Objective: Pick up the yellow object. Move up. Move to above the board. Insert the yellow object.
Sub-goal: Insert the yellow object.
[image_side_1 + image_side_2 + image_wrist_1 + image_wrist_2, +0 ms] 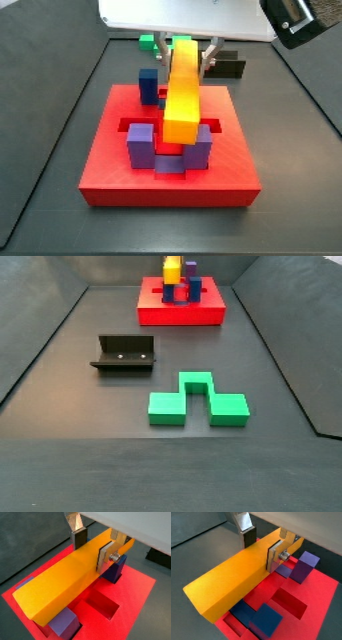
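Silver-plated gripper (93,546) fingers pinch the long yellow bar with orange sides (61,582) near its middle, holding it above the flat red square board (107,170) among its blue and purple posts (142,145). Even gripped about centrally, the bar could tilt and snag a post instead of entering its slot.

Gripper (93,548) clamped, above centre.

The gripper (93,547) is clamped around the bar (63,582) above the board (120,175), posts (140,147) on either side below; fixture (124,354) and notched block (197,404) lie well apart from it.
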Motion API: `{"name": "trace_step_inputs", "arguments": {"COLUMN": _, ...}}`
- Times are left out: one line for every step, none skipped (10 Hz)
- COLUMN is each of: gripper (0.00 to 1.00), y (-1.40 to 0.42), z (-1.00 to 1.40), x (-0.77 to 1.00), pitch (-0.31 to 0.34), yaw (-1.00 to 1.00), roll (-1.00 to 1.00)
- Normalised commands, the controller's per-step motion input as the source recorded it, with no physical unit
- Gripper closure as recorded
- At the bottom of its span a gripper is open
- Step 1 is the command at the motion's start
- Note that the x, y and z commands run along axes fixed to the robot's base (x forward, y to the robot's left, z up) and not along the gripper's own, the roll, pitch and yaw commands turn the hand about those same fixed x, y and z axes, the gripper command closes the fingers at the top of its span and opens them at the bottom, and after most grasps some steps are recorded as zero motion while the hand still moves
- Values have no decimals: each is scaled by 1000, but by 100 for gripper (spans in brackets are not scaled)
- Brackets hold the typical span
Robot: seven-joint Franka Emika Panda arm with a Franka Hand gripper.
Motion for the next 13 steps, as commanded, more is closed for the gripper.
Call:
{"name": "trace_step_inputs", "arguments": {"gripper": 100, "y": 0, "z": 134, "x": -331, "pitch": -113, "yaw": -37, "roll": -109}}
{"name": "trace_step_inputs", "arguments": {"gripper": 100, "y": 0, "z": 131, "x": -306, "pitch": -130, "yaw": -17, "roll": -110}}
{"name": "trace_step_inputs", "arguments": {"gripper": 100, "y": 0, "z": 171, "x": -357, "pitch": -140, "yaw": 0, "roll": -129}}
{"name": "trace_step_inputs", "arguments": {"gripper": 100, "y": 0, "z": 109, "x": -271, "pitch": -140, "yaw": 0, "roll": -89}}
{"name": "trace_step_inputs", "arguments": {"gripper": 100, "y": -37, "z": -51, "x": 0, "pitch": -7, "yaw": 63, "roll": 7}}
{"name": "trace_step_inputs", "arguments": {"gripper": 100, "y": -80, "z": -191, "x": 131, "pitch": 10, "yaw": 137, "roll": 91}}
{"name": "trace_step_inputs", "arguments": {"gripper": 100, "y": -111, "z": -171, "x": 200, "pitch": 43, "yaw": 126, "roll": 107}}
{"name": "trace_step_inputs", "arguments": {"gripper": 100, "y": -103, "z": -109, "x": 154, "pitch": 39, "yaw": 106, "roll": 104}}
{"name": "trace_step_inputs", "arguments": {"gripper": 100, "y": -83, "z": -123, "x": 134, "pitch": 33, "yaw": 106, "roll": 123}}
{"name": "trace_step_inputs", "arguments": {"gripper": 100, "y": 0, "z": -146, "x": 0, "pitch": 0, "yaw": 129, "roll": 113}}
{"name": "trace_step_inputs", "arguments": {"gripper": 100, "y": 0, "z": -114, "x": -17, "pitch": 0, "yaw": 140, "roll": 43}}
{"name": "trace_step_inputs", "arguments": {"gripper": 100, "y": 0, "z": -31, "x": -51, "pitch": 0, "yaw": 106, "roll": 0}}
{"name": "trace_step_inputs", "arguments": {"gripper": 100, "y": 0, "z": -11, "x": -40, "pitch": 0, "yaw": 109, "roll": 0}}
